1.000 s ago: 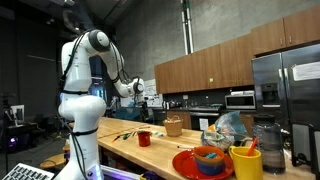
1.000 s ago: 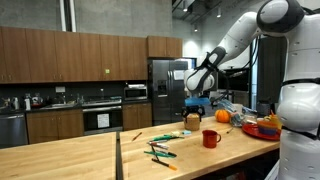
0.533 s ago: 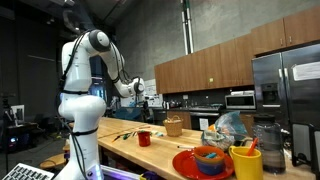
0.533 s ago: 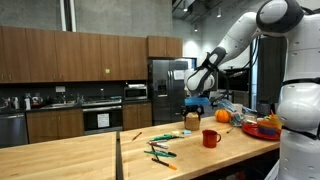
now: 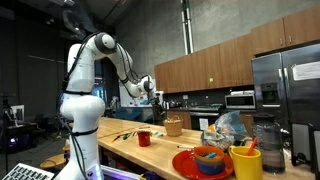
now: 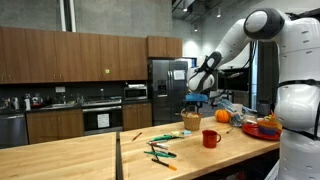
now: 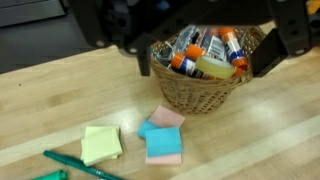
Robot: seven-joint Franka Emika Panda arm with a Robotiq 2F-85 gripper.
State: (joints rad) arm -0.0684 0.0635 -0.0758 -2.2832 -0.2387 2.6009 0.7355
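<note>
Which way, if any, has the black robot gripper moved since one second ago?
Yes. In an exterior view the black gripper shifted rightward in the picture, nearer above the round wicker basket, which stayed put.

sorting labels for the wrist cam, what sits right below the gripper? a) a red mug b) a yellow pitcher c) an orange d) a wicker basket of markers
D: in the wrist view the wicker basket of markers sits right under the open gripper, with sticky notes beside it.
</note>
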